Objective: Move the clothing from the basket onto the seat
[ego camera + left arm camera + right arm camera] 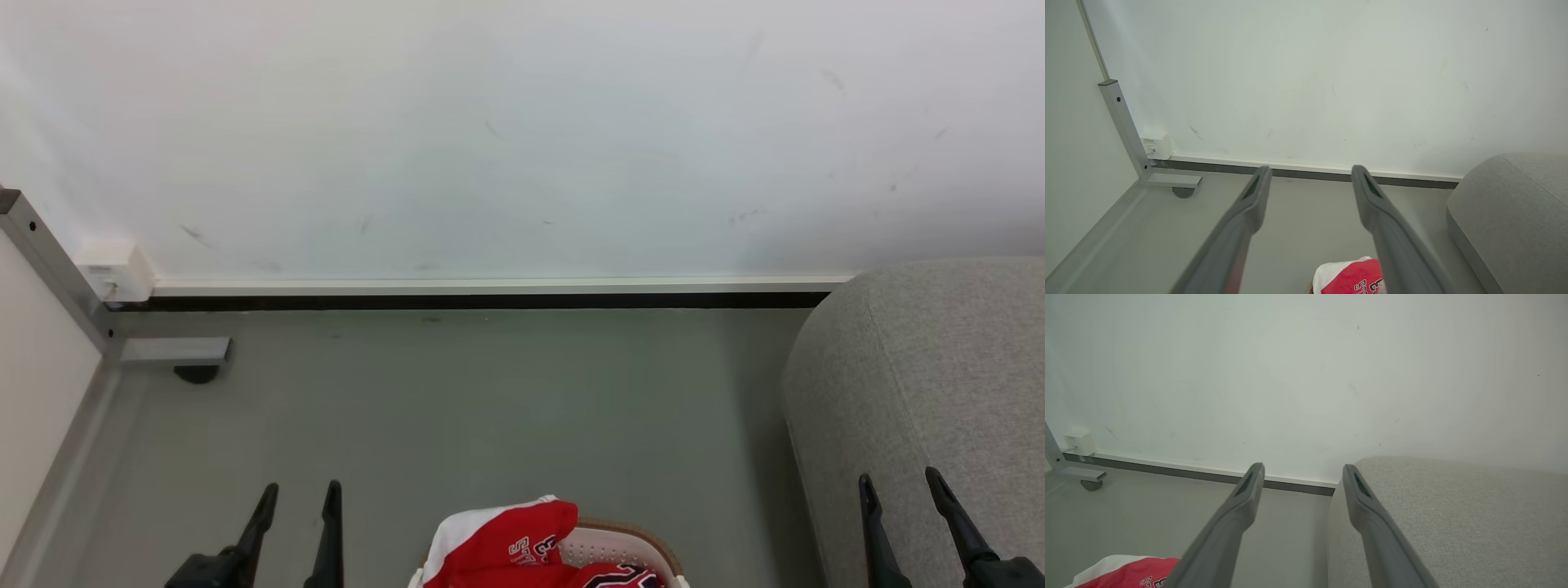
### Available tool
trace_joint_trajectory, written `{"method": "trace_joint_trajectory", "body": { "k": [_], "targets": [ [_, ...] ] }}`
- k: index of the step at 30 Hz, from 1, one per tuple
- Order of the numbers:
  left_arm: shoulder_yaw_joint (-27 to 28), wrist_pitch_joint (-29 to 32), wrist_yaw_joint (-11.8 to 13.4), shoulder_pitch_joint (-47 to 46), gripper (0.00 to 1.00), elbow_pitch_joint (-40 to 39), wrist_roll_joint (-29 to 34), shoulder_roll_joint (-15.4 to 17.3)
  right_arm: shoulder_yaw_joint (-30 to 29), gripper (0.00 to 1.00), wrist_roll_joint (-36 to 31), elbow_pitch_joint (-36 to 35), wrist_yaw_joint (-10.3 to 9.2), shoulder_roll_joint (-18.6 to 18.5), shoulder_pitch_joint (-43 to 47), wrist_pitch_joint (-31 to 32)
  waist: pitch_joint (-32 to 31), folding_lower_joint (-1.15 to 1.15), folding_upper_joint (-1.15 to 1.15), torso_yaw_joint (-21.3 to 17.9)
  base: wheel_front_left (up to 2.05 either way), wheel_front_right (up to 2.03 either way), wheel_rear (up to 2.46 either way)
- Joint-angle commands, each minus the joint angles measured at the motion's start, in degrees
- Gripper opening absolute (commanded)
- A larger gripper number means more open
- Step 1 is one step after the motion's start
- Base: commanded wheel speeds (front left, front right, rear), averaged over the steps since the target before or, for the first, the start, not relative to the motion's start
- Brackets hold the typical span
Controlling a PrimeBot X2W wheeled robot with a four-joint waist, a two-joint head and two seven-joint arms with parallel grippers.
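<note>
Pale wall point(522, 122) fills the upper half of the head view, meeting a grey floor point(457, 408) along a white and black skirting strip point(490, 292). At the left edge stands a metal frame post point(49, 261), with a small white box point(114, 265) beside it.

At the bottom centre of the frame sits the basket point(629, 543). Its brown rim and perforated white wall show on the right, and the frame edge cuts off the rest. The clothing point(506, 543) is in it. One red piece with a white band and white lettering is heaped above the rim at the left. Another, bearing black white-edged digits, lies lower against the bottom edge.

The seat point(922, 367), light grey and rounded, takes up the right of the frame, with a strip of floor between it and the basket.

The left gripper point(301, 487) rises from the lower left, fingers pointing up the frame, spread wide and holding nothing, over bare floor left of the basket. The right gripper point(898, 475) rises from the lower right, equally wide and empty, its fingers seen against the seat's near side.
</note>
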Motion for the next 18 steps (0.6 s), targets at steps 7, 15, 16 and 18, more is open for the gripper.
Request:
{"method": "trace_joint_trajectory", "body": {
  "k": [7, 15, 16, 18],
  "targets": [
    [0.2, -0.1, -0.1, 0.4, 1.0, 0.2, 0.4, 0.4, -0.1, 1.0, 0.3, 0.2, -0.12, 0.0, -0.1, -0.2, 0.1, 0.0, 0.0, -0.2, 0.0, 0.0, 0.0],
    [0.2, -0.1, -0.5, -0.1, 1.0, 0.2, 1.1, 0.4, 0.4, 1.0, 0.7, -0.2, -0.12, 0.0, -1.2, -0.2, 1.2, 0.0, 0.0, -0.9, 0.0, 0.0, 0.0],
    [0.2, -0.1, -0.6, -0.5, 1.0, 0.1, 1.3, 0.4, 0.4, 1.0, 0.9, -0.4, -0.12, 0.0, -1.6, -0.2, 1.7, 0.0, 0.0, -1.2, 0.0, 0.0, 0.0],
    [0.3, -0.1, -0.8, -1.4, 1.0, 0.0, 1.2, 0.4, 0.6, 1.0, 1.1, -0.9, -0.12, 0.0, -2.6, -0.2, 3.2, 0.0, 0.0, -1.7, 0.0, 0.0, 0.0]
  ]
}}
